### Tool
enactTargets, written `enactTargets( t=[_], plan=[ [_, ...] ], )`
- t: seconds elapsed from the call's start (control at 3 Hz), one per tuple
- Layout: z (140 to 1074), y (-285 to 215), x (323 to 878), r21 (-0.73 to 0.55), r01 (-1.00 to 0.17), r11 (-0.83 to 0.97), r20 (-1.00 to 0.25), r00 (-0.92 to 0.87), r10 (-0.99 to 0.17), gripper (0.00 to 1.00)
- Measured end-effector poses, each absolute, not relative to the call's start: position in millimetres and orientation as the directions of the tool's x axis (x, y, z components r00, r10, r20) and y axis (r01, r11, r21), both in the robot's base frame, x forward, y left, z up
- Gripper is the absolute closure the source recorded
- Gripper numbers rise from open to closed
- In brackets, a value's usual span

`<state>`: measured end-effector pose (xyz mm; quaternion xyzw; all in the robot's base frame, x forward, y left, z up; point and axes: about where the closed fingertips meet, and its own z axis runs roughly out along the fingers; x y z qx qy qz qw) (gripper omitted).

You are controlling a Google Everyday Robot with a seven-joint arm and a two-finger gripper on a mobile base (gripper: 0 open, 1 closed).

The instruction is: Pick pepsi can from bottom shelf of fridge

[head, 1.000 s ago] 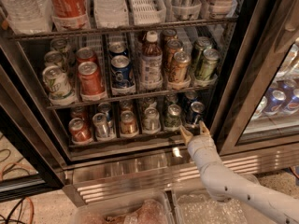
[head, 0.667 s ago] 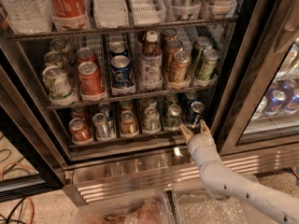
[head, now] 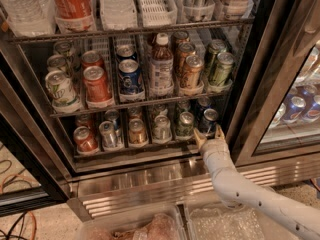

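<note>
The fridge (head: pixel 250 84) stands open with wire racks of drinks. On the bottom shelf (head: pixel 130 146) several small cans sit in clear trays. The pepsi can (head: pixel 208 122), dark blue with a silver top, stands at the front of the rightmost lane. My gripper (head: pixel 209 136) is at the end of the white arm, right in front of and just below this can. Its two fingers (head: pixel 199 138) are spread apart, one on each side of the can's base. They hold nothing.
A green-and-silver small can (head: pixel 185 124) stands just left of the pepsi can. The black door frame (head: pixel 242 99) is close on the right. A ribbed steel base (head: pixel 150 184) runs below the shelf. Plastic bins (head: pixel 150 226) lie on the floor in front.
</note>
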<state>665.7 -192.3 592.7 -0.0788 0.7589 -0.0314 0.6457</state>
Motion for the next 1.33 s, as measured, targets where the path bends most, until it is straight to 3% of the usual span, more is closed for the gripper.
enactTargets(
  t=[1.0, 1.33],
  plan=[
    [601, -206, 700, -0.159, -0.061, 0.985, -0.981, -0.106, -0.164, 0.44],
    [601, -206, 700, -0.159, -0.061, 0.985, -0.981, -0.106, -0.165, 0.62]
  ],
)
